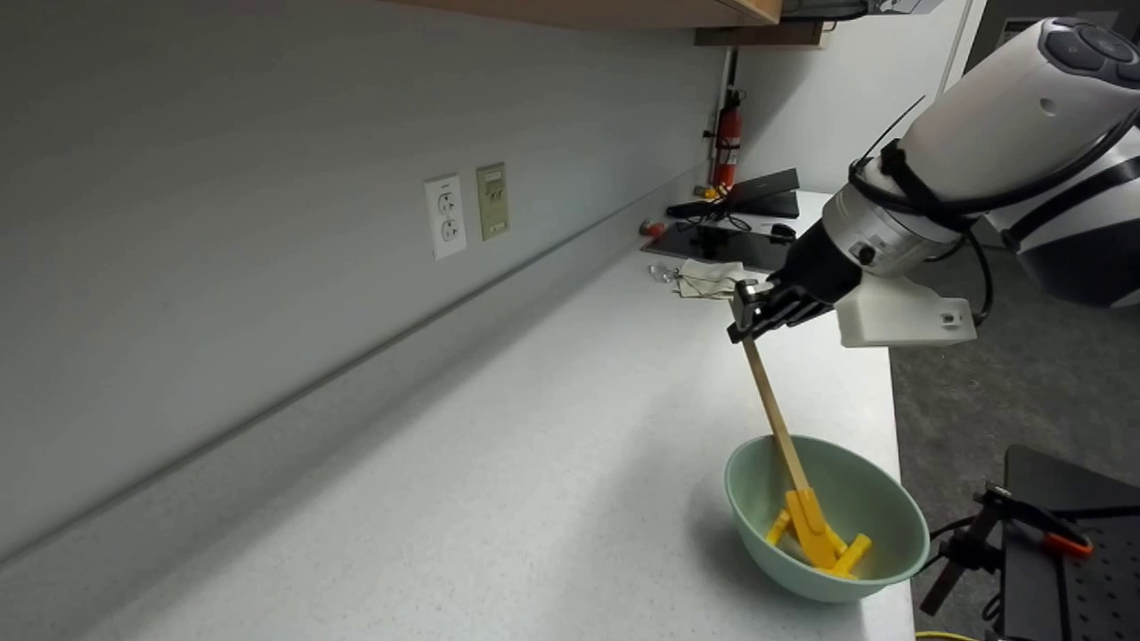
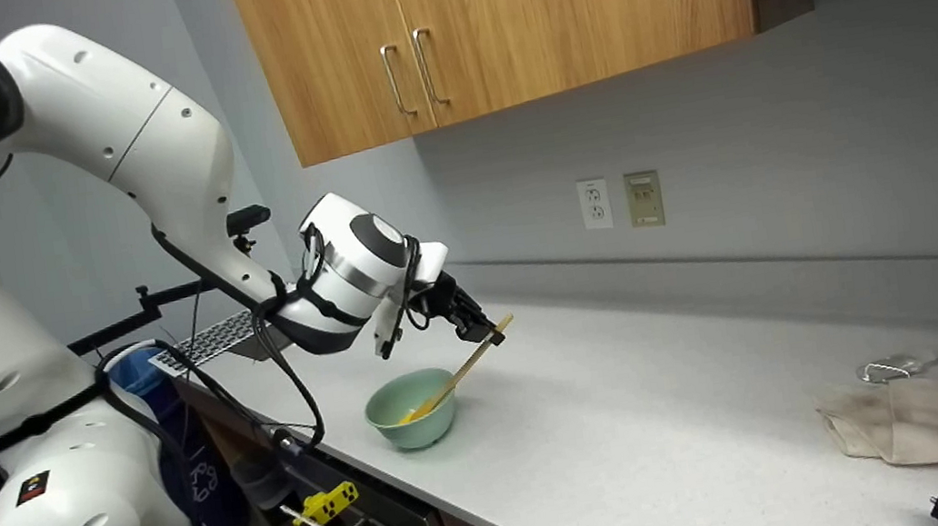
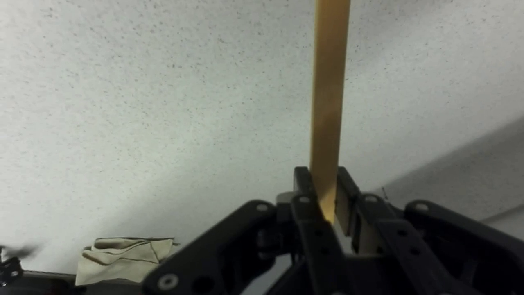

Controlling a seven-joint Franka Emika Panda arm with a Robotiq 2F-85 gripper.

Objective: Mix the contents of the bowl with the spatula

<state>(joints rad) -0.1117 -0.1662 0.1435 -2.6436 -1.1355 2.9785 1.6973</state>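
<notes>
"Spatula [image 1: 787, 445], made of what?"

"Made of light tan wood along the handle [image 1: 768, 392], thin and flat like a ruler, with long straight sides. Yellow-orange and smooth at the wide end [image 1: 809, 525]."

"Where?"

"Part in and part out of the bowl [image 1: 873, 499], with the wide end down inside among the yellow bits [image 1: 853, 554] and the handle up past the rim."

"Pointing which way?"

"Wide end first, down toward the bottom of the bowl. Tilted all along the length in both exterior views, somewhere between standing up and lying down."

"Leaning on the rim, too?"

"Can't tell."

"Held by what?"

"Held by the gripper [image 3: 323, 184], higher than the bowl. Squeezed near the top of the handle, with black fingers [image 3: 302, 180] close together and only wood in between."

"And the bowl?"

"Round and pale green, with smooth curvy sides and a thin rim. Set on a white counter [image 2: 638, 423] with tiny dark specks."

"And the bits?"

"Bright yellow, short and chunky like little sticks, low in the bowl, near the wide end."

"Any more on the counter?"

"Yes, well apart from the bowl: a tan cloth [image 2: 928, 423], folded and wrinkly."
</notes>
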